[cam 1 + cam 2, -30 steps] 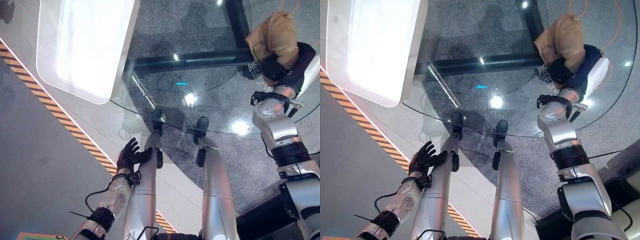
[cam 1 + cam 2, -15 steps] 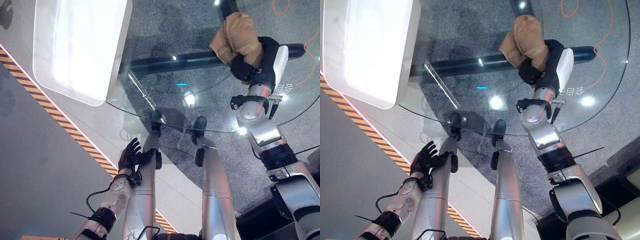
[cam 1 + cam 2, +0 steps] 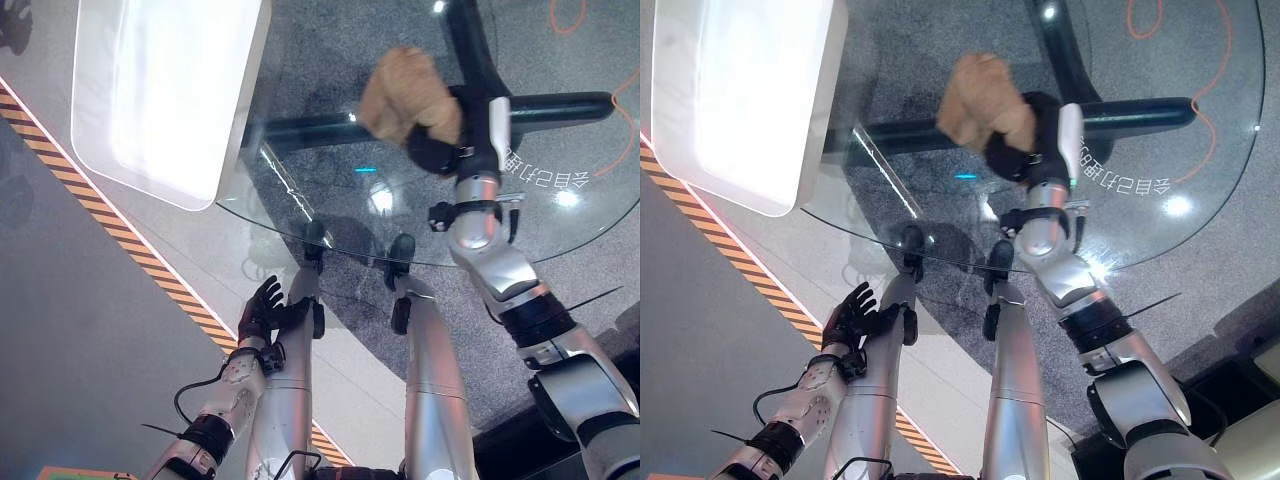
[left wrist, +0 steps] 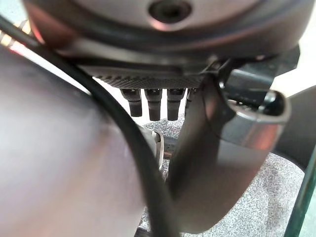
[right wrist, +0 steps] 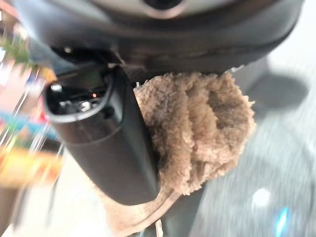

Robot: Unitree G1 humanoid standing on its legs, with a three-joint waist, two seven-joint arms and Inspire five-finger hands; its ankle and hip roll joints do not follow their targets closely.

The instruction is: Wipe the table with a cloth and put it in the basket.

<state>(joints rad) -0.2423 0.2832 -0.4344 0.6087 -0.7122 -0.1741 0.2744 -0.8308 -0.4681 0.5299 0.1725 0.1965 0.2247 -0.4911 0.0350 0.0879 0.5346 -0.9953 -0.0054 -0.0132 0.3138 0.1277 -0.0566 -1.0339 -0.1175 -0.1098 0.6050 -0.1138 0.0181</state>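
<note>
Hanging low beside the leg, the left hand [image 3: 262,308] is seen with fingers spread, grasping nothing. A white tray [image 3: 165,90] sits on the glass table [image 3: 330,215]. The bunched tan cloth [image 3: 405,95] is clenched in the right hand [image 3: 445,140] on the glass.

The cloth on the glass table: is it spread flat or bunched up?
Bunched up. The tan cloth sits as a thick wad in the right hand, whose thumb presses against it, on the glass table.

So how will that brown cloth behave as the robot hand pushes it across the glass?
Probably soft and floppy: the cloth sits bunched in folds under the right robot hand. Its fluffy pile looks light, and should drag without scratching the glass table, though loose edges may trail or fold under.
</note>
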